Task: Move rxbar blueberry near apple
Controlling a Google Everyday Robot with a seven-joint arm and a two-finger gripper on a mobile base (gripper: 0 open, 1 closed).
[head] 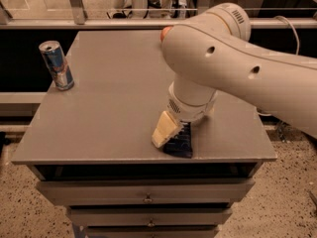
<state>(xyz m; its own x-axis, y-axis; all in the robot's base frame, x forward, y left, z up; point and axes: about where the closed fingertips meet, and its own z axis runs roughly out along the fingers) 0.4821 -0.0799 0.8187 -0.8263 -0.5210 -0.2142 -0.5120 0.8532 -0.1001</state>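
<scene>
The rxbar blueberry [180,144] is a dark navy wrapper lying flat near the table's front edge, right of centre, with its far part hidden under the gripper. My gripper [171,131] points down at the bar's left side, with its cream tip touching or just above the table beside the bar. The big white arm [237,68] reaches in from the right and covers much of the table. Only a red sliver of the apple [166,32] shows behind the arm at the table's far edge.
A blue-silver drink can [57,66] stands by the left edge of the grey table [104,103]. Drawers [146,192] sit below the front edge. A rail and glass run behind the table.
</scene>
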